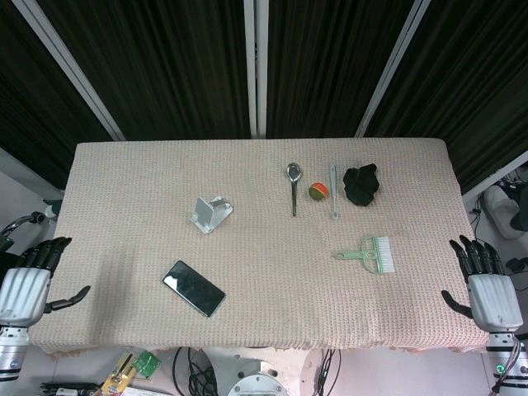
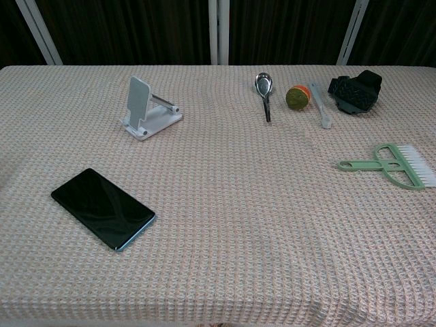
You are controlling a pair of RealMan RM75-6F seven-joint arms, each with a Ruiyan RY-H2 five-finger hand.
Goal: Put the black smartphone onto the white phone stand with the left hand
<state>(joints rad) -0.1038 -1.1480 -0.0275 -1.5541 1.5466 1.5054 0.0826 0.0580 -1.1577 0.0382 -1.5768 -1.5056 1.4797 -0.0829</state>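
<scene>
The black smartphone (image 1: 194, 288) (image 2: 103, 208) lies flat and screen up on the beige cloth, near the front left. The white phone stand (image 1: 211, 214) (image 2: 145, 110) stands behind it, toward the table's middle, with nothing on it. My left hand (image 1: 31, 277) hangs off the table's left edge, fingers spread, holding nothing, well left of the phone. Beyond the right edge, my right hand (image 1: 485, 281) is likewise spread and holds nothing. Neither hand shows in the chest view.
A metal spoon (image 1: 294, 183) (image 2: 264, 91), a green-orange ball (image 1: 318, 191) (image 2: 297, 97), a pale utensil (image 1: 333, 190) (image 2: 321, 103) and a black object (image 1: 361, 183) (image 2: 354, 90) lie at the back right. A green brush (image 1: 369, 254) (image 2: 392, 164) lies nearer on the right.
</scene>
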